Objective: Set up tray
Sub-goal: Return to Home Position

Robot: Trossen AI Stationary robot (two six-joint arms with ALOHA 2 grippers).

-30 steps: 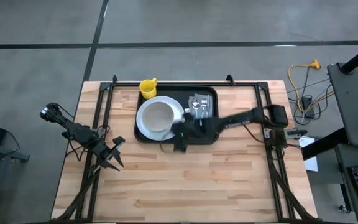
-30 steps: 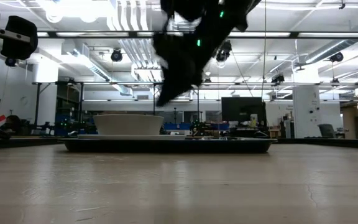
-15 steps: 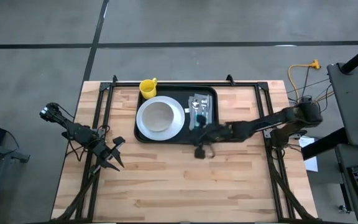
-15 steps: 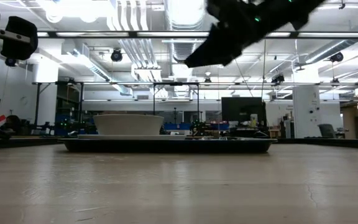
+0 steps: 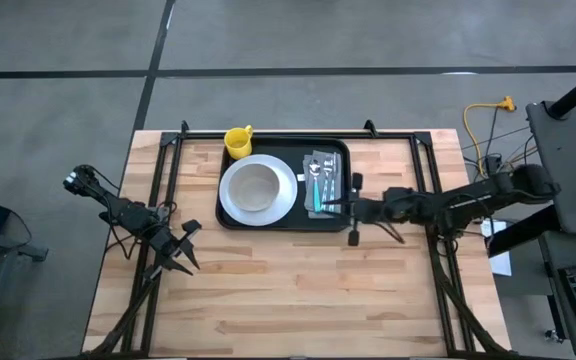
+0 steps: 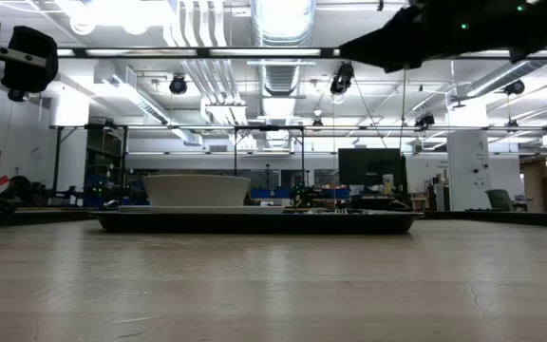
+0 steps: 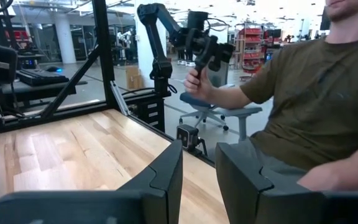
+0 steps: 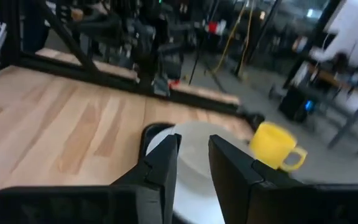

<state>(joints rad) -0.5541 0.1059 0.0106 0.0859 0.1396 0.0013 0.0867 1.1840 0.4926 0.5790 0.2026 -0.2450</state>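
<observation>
The black tray (image 5: 340, 150) lies flat at the table's far middle; the low view shows it as a dark slab (image 6: 254, 221). On it sit a white plate with a bowl (image 5: 258, 190) and a grey bundle with a teal-handled utensil (image 5: 322, 182). A yellow mug (image 5: 238, 140) stands at the tray's far left corner and also shows in the right wrist view (image 8: 277, 146). My right gripper (image 5: 353, 210) hovers open over the tray's right near part, holding nothing, with its fingers (image 8: 160, 168) pointing at the plate (image 8: 194, 146). My left gripper (image 5: 183, 248) waits open at the left near side.
Bare wood spreads over the table's near half (image 5: 298, 290). A black frame rail (image 5: 268, 134) runs along the far edge, with struts down both sides. In the left wrist view a seated person (image 7: 303, 93) beyond the table grips a control arm's handle (image 7: 204, 53).
My right gripper has drawn back from above the tray's near edge beside the plate, moving toward the table's right edge and rising, and now hangs with its fingers over the tray's right near part. The tray and the things on it have kept their places.
</observation>
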